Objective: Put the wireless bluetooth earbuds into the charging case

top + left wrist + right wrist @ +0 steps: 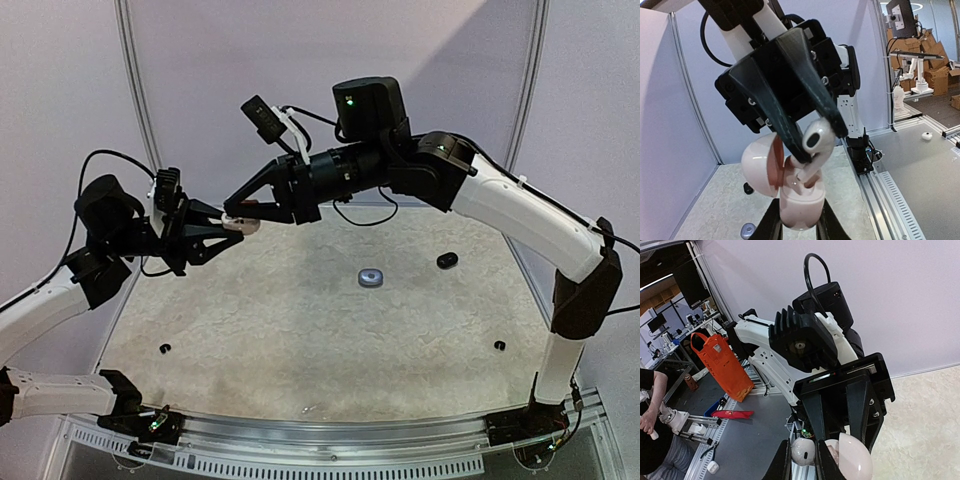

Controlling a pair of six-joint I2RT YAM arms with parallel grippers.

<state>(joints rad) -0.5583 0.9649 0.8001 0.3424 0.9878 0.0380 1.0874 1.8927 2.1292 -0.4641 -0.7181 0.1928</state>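
My left gripper [799, 222] is shut on the body of a pale pink charging case [801, 202] and holds it high above the table, with its lid [756, 167] swung open to the left. My right gripper [802, 460] is shut on a white earbud [803, 451]. In the left wrist view the earbud [817, 140] hangs over the open case with its stem tip at a slot. In the top view the two grippers meet at the left rear, left [226, 230] and right [233, 207], around the case [243, 225].
On the table lie a silvery-grey case [371, 277], a black case [447, 261] and two tiny black buds [165, 348] [499, 345]. The grey case [747, 231] also shows under my left gripper. White walls close the back and sides.
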